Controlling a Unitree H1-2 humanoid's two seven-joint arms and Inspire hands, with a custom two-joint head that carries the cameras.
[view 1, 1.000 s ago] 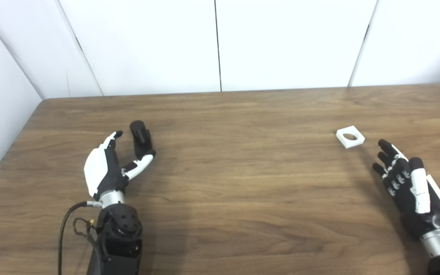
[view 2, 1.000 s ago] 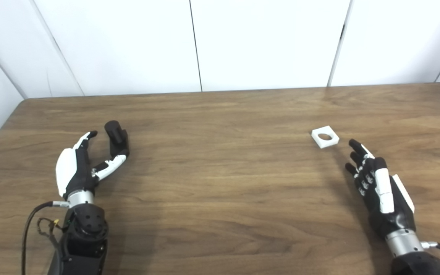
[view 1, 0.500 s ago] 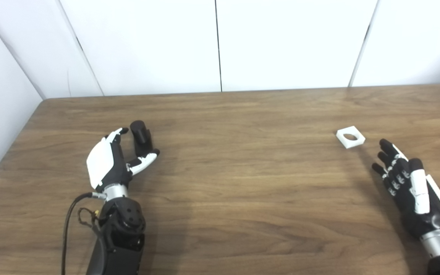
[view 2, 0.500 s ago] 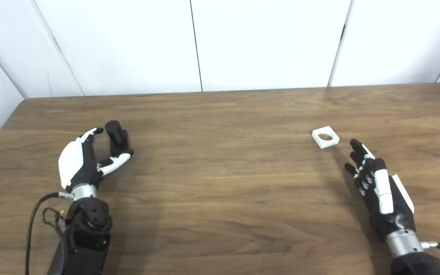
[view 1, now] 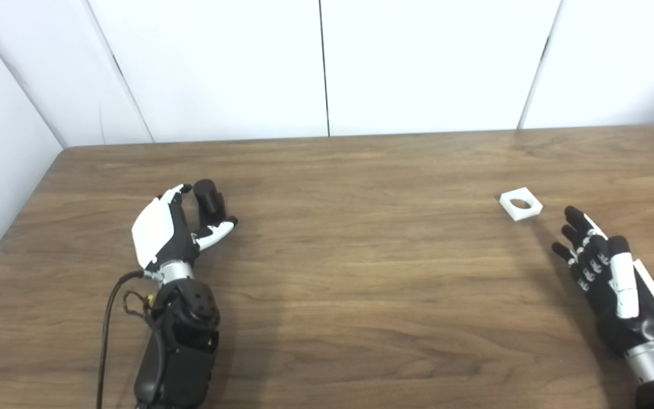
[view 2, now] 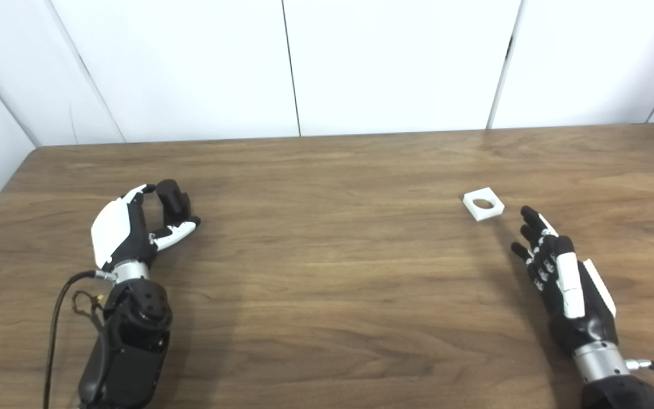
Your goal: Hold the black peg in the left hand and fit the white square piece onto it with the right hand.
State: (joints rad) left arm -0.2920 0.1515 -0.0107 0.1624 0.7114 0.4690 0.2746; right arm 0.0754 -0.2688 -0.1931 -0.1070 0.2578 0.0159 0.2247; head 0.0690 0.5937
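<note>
The left hand [view 1: 168,230] has its fingers spread apart and curled around the black peg [view 1: 209,200], which stands upright on the wooden table [view 1: 361,272] in the hollow between fingers and thumb. The fingertips are level with the peg's top on its left; the thumb reaches across in front of its base. Whether any finger actually touches the peg cannot be told, and the hand is not clamped on it. This cupped pose looks meant to bracket the peg from both sides, so that closing would grip it without tipping it over. The peg is a short, dark, round-topped cylinder, with what seems a blockier part low on its right side.

Well to the right of that hand, past a long stretch of tabletop, the white square piece [view 1: 520,203] lies flat just beyond the fingertips of the right hand [view 1: 608,272], apart from them. It is a thin white block with a round hole through its middle, turned a little askew. The right hand holds nothing, fingers extended and slightly apart, pointing toward the piece, apparently waiting to reach for it.
</note>
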